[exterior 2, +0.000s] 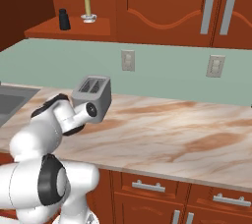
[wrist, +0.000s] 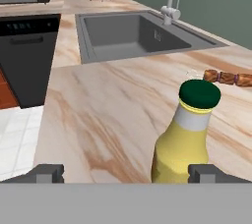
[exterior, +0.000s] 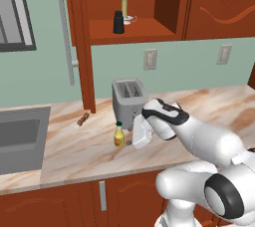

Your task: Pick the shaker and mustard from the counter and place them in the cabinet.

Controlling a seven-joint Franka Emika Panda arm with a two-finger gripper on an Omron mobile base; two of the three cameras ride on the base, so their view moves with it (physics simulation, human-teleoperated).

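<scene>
Wall [exterior: 189,69]: pale green, two outlets [exterior: 150,59] | upper cupboards [exterior 2: 162,7]: red-brown, silver bar handles | surface [exterior 2: 197,129]: beige marble-look with brown veins | sink [wrist: 133,34]: grey, with faucet [wrist: 170,2] | toaster [exterior: 128,99]: silver | floor [wrist: 15,134]: white tiles, possibly | dark appliance [wrist: 27,46] beside the sink, likely a dishwasher

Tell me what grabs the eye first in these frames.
The mustard looms large in the hand view, standing upright on the counter with the gripper open, one fingertip right in front of the bottle. The shaker already sits in the cabinet niche beside a candle. A silver toaster stands just behind the bottle, and a sink lies beyond.
</scene>
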